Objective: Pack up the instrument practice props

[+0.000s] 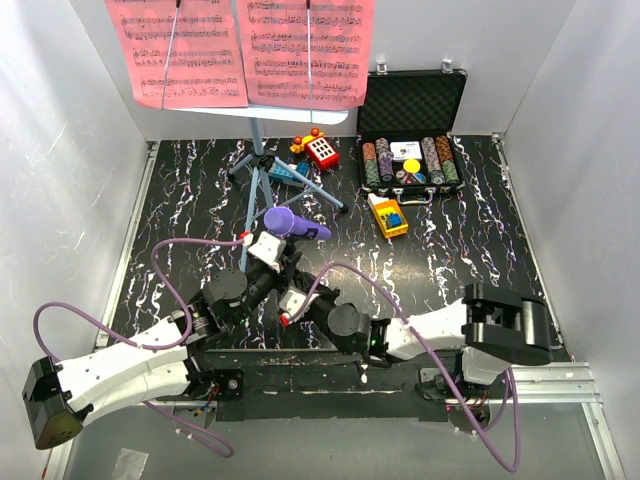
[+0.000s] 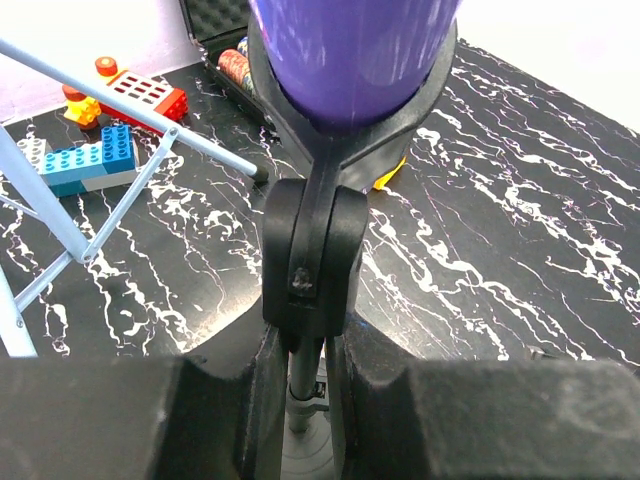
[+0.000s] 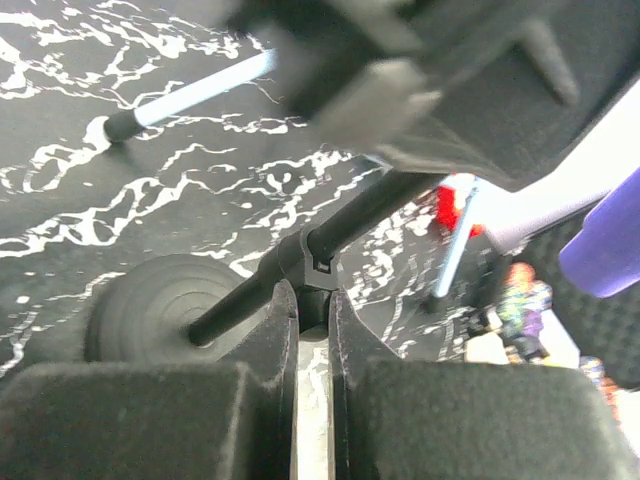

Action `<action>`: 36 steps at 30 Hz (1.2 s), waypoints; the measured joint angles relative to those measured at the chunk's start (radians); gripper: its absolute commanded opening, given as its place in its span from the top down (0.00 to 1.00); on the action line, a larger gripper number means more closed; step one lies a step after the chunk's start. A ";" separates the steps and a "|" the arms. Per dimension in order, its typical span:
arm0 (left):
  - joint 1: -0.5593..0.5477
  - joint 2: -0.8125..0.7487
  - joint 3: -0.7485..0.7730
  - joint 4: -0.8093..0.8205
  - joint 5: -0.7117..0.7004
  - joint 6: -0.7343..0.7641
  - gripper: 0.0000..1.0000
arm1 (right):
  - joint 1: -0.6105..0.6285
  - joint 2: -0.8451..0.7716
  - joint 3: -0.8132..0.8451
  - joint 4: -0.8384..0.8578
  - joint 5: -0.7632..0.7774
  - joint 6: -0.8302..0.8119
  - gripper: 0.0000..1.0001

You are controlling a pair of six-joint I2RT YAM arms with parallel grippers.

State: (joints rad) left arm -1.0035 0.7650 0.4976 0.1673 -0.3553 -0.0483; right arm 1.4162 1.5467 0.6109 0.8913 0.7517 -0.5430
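Note:
The purple microphone (image 1: 296, 223) sits in the clip of the thin black mic stand (image 3: 370, 215). My left gripper (image 1: 275, 250) is shut on the stand's pole just under the clip (image 2: 318, 250), with the microphone (image 2: 350, 50) filling the top of the left wrist view. My right gripper (image 1: 290, 290) is shut on the pole's collar well above the round base (image 3: 150, 305). The light-blue music stand (image 1: 258, 170) stands behind on its tripod legs (image 2: 130, 110) and carries two pink sheet-music pages (image 1: 185, 50).
An open black case of poker chips (image 1: 410, 150) stands at the back right. A red toy (image 1: 318, 150), a blue brick (image 2: 85, 160) and a yellow toy (image 1: 388, 215) lie near the tripod. White walls close in the black marbled table (image 1: 470, 250) on three sides.

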 measured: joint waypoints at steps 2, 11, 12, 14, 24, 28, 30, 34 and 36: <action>0.000 0.000 -0.003 0.008 0.000 0.000 1.00 | 0.019 0.047 -0.019 0.120 0.034 -0.123 0.99; -0.007 0.019 -0.010 0.050 0.005 -0.010 1.00 | 0.042 -0.011 -0.005 -0.017 0.092 -0.124 0.48; -0.008 0.020 -0.010 0.053 0.008 -0.020 1.00 | 0.040 -0.045 0.000 -0.090 0.080 -0.079 0.37; -0.012 0.021 -0.010 0.053 0.019 -0.024 1.00 | 0.030 -0.120 0.009 -0.240 0.083 -0.008 0.21; -0.018 0.054 -0.006 0.081 0.024 -0.014 1.00 | 0.004 -0.265 0.025 -0.654 0.026 0.270 0.18; -0.018 0.073 0.007 0.080 0.027 -0.006 1.00 | -0.018 -0.392 0.024 -0.779 -0.066 0.439 0.19; -0.018 0.081 0.010 0.082 0.028 -0.003 1.00 | -0.072 -0.471 0.016 -0.809 -0.145 0.546 0.19; -0.018 0.093 0.014 0.089 0.031 0.000 1.00 | -0.277 -0.637 -0.037 -0.814 -0.362 0.798 0.20; -0.018 0.106 0.019 0.093 0.032 0.002 1.00 | -0.367 -0.669 -0.054 -0.814 -0.483 0.916 0.20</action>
State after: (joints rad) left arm -1.0210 0.8711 0.5171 0.2604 -0.3233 -0.0460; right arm 1.0496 0.8772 0.5568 0.0772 0.2684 0.3729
